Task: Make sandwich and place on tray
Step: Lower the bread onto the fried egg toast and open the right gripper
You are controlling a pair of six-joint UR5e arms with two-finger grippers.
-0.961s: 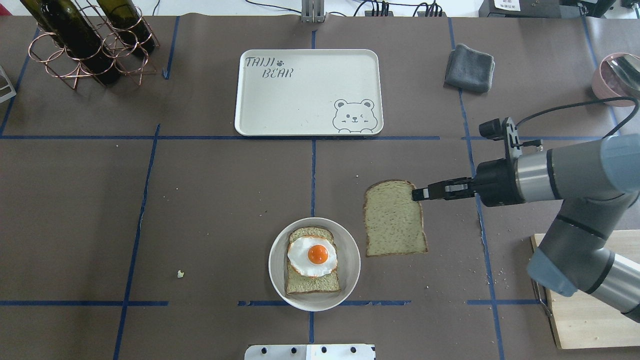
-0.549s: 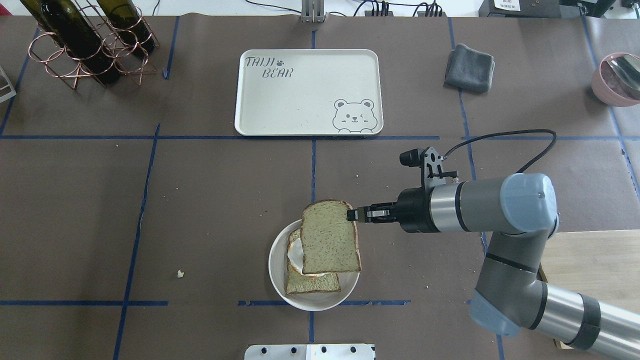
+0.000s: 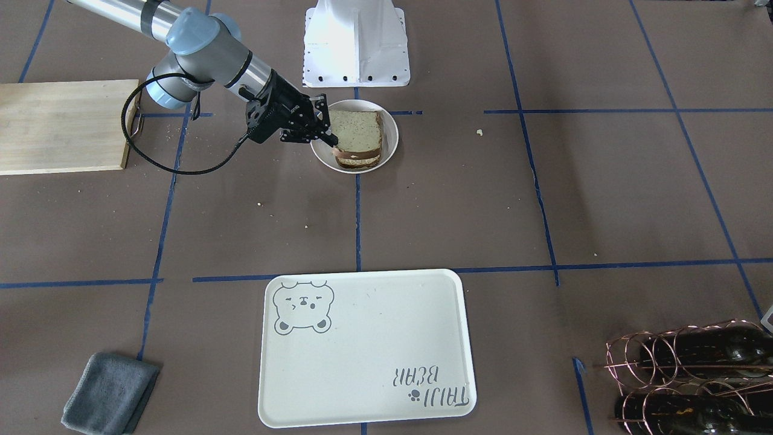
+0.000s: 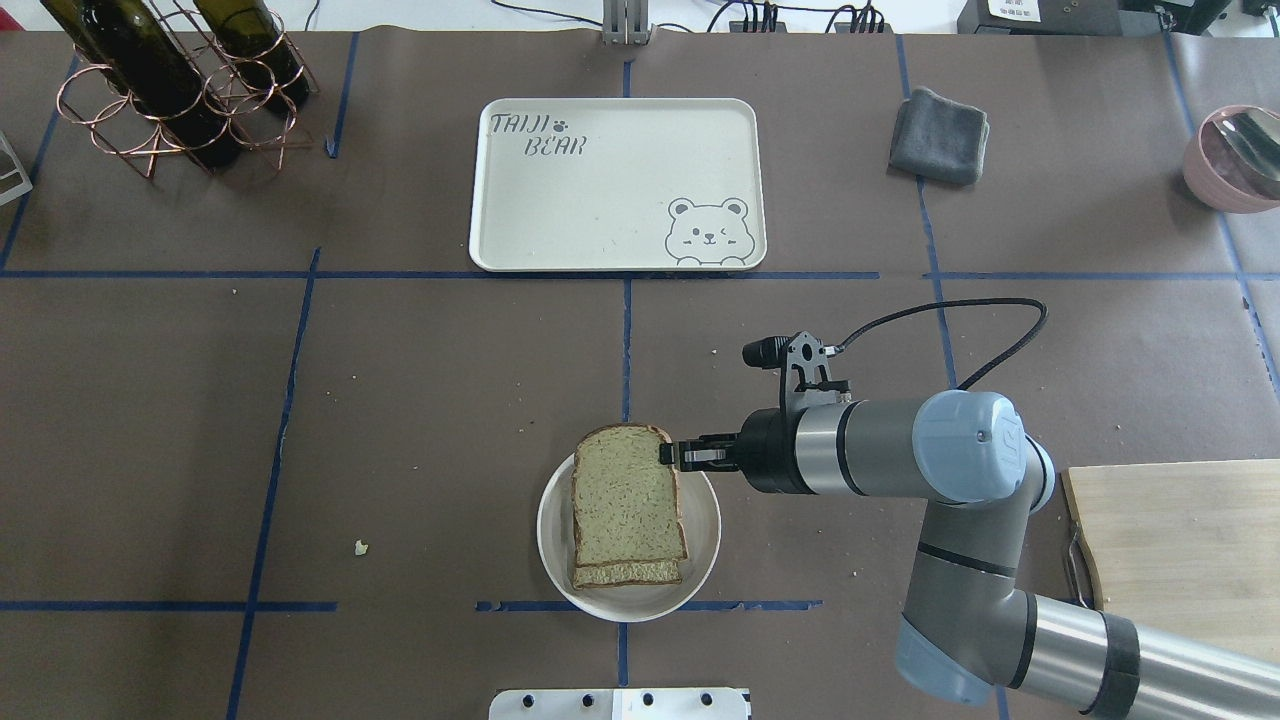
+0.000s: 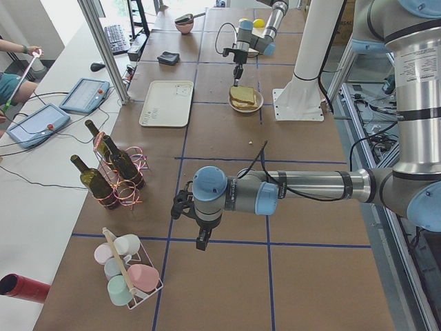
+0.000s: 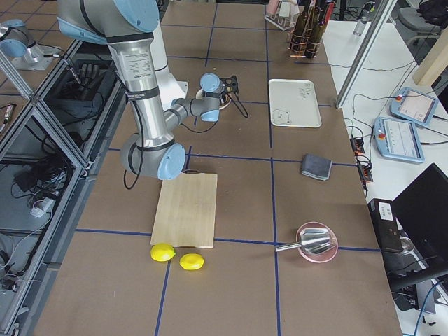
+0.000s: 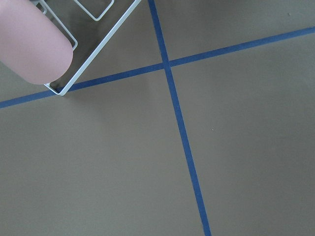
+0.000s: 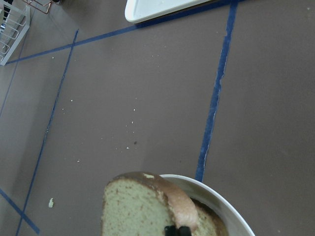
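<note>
The brown surface [image 4: 400,420] carries everything; at its far middle lies the tray [image 4: 610,200], bare, its long axis running left to right across the robot's front; the right arm [image 4: 900,455] reaches in from the robot's right, slanting down and low; near the robot sits the round white plate [image 4: 703,545], well apart from the tray, straight in front of it as the robot looks.

On the plate rests the sandwich [image 4: 628,520]; the top slice [image 4: 625,490] covers the lower slice [image 4: 625,574] almost wholly, shifted a little toward the tray; the egg is hidden from above, though a pale layer shows between the slices in the front-facing view.

The stack's long axis runs from robot to tray, domed crust pointing at the tray, tilted slightly to the robot's left; the right hand [image 4: 668,453] comes at it crosswise, narrow, pinching the top slice's far right corner; so the sandwich lies left of the hand, and this arm is by far the nearer.

The left hand [image 5: 201,244] hangs well off to the robot's left; whether it is wide or narrow I cannot tell.
</note>
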